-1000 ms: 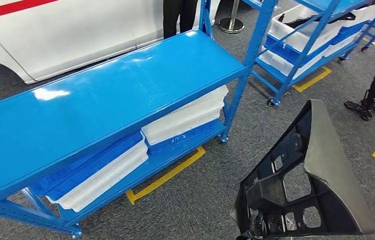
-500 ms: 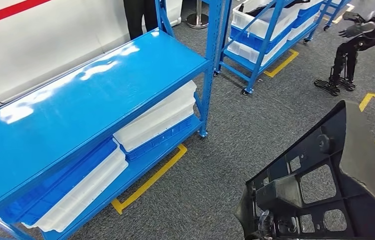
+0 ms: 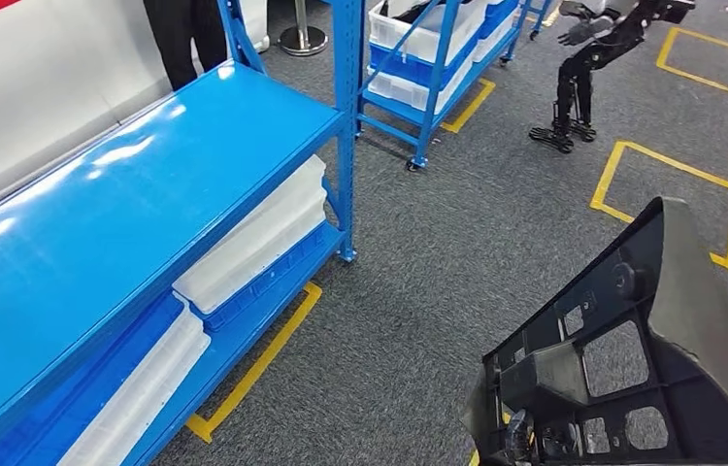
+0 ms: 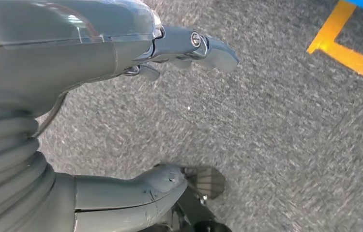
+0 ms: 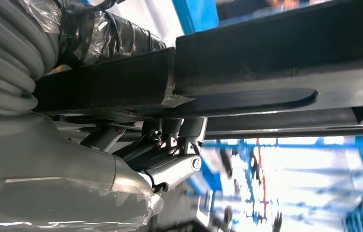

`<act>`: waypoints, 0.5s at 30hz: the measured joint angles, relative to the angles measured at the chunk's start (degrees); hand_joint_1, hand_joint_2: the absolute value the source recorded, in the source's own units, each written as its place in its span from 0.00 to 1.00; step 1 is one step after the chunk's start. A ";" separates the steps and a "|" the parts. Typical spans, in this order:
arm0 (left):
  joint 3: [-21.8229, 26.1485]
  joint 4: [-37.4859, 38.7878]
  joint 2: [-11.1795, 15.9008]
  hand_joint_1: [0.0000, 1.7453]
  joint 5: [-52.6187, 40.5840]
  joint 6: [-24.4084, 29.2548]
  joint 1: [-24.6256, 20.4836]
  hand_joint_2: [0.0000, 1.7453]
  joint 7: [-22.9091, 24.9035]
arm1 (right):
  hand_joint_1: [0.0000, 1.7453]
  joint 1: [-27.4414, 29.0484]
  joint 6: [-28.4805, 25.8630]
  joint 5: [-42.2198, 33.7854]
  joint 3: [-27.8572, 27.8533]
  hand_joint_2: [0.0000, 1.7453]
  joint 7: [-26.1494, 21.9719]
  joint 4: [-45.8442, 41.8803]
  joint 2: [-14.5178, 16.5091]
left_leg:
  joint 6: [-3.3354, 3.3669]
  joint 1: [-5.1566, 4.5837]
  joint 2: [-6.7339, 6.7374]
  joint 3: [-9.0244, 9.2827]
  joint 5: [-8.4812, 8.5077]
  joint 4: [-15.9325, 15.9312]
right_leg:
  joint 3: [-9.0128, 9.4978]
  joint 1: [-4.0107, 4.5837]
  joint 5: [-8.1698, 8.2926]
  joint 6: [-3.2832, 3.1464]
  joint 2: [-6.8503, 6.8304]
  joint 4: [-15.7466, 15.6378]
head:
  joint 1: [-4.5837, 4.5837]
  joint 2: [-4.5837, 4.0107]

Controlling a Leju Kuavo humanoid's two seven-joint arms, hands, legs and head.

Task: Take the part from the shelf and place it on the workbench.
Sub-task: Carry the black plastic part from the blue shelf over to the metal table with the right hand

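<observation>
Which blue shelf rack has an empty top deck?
The near rack at left: its glossy top deck is bare, with white and blue bins below. The wheeled rack behind it carries white bins on its lower level.

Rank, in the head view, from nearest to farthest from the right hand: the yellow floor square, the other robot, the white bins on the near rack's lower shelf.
The right hand grips the black part at lower right.
1. Yellow floor square, just beyond the part, right side.
2. White bins, left, lower shelf of the near rack.
3. Other robot, far back, upper right.
</observation>
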 joint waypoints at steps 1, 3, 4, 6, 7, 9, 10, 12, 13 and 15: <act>0.00 0.00 -0.01 0.00 0.04 -0.26 -0.05 1.00 0.17 | 1.00 0.02 0.01 0.01 -0.04 1.00 0.00 0.07 0.00 | -0.06 -0.02 0.74 0.13 -0.12 0.00 | 1.05 -0.03 1.41 -0.06 -0.28 -1.82 | 0.00 0.00; 0.00 0.00 -0.08 0.00 0.06 -0.63 -0.21 1.00 0.43 | 1.00 -0.01 0.01 0.07 -0.11 1.00 0.00 0.16 0.01 | -0.31 -0.08 1.95 0.54 -0.43 -0.04 | 5.41 0.24 4.84 -0.54 -2.19 -9.65 | 0.01 0.00; 0.00 0.00 -0.14 0.00 0.06 -0.74 -0.27 1.00 0.53 | 1.00 -0.06 0.01 0.10 -0.14 1.00 0.00 0.19 0.01 | -0.54 -0.19 2.42 0.71 -0.62 -0.04 | 7.21 0.55 5.82 -0.93 -3.25 -13.02 | 0.00 0.00; 0.00 0.00 -0.21 0.00 0.06 -0.90 -0.38 1.00 0.61 | 1.00 -0.12 0.02 0.16 -0.20 1.00 0.00 0.22 0.02 | -1.05 -0.39 3.34 0.99 -0.90 -0.17 | 8.47 1.18 5.95 -1.58 -4.19 -15.78 | -0.02 0.00; 0.00 0.00 -0.25 0.00 0.06 -0.95 -0.45 1.00 0.62 | 1.00 -0.07 0.03 0.18 -0.26 1.00 0.00 0.23 0.02 | -1.33 -0.47 3.86 1.21 -0.98 -0.32 | 8.37 1.31 6.02 -1.87 -3.61 -15.93 | -0.02 0.00; 0.01 0.00 -0.32 0.00 0.06 -1.01 -0.63 1.00 0.63 | 1.00 0.05 0.03 0.19 -0.39 1.00 0.00 0.25 0.09 | -1.88 -0.38 3.38 1.46 -1.63 -0.06 | 8.65 0.90 6.32 -2.55 -2.39 -16.64 | -0.03 0.00; 0.01 0.00 -0.35 0.00 0.06 -1.02 -0.68 1.00 0.63 | 1.00 0.05 0.03 0.19 -0.44 1.00 0.00 0.25 0.16 | -2.07 -0.33 2.14 1.07 -2.62 1.20 | 8.86 0.70 6.53 -2.96 -1.85 -17.05 | -0.03 0.00; 0.00 0.00 -0.35 0.00 0.05 -1.07 -0.62 1.00 0.64 | 1.00 -0.06 0.03 0.19 -0.50 1.00 0.00 0.29 0.33 | -2.25 -0.23 -0.89 -1.63 -6.01 7.29 | 9.11 0.56 6.70 -3.53 -0.76 -17.42 | -0.04 0.00; 0.00 0.00 -0.35 0.00 0.05 -1.11 -0.52 1.00 0.67 | 1.00 -0.13 0.02 0.19 -0.50 1.00 0.00 0.36 0.39 | -2.29 -0.23 -1.57 -3.59 -7.68 11.25 | 9.10 0.60 6.69 -3.68 -0.08 -17.36 | -0.04 0.00; 0.00 0.00 -0.35 0.00 0.04 -1.24 -0.28 1.00 0.78 | 1.00 -0.15 0.00 0.19 -0.56 1.00 0.00 0.60 0.44 | -2.40 -0.20 -1.91 -6.16 -8.23 15.63 | 9.09 0.64 6.60 -3.73 1.57 -17.11 | -0.05 0.00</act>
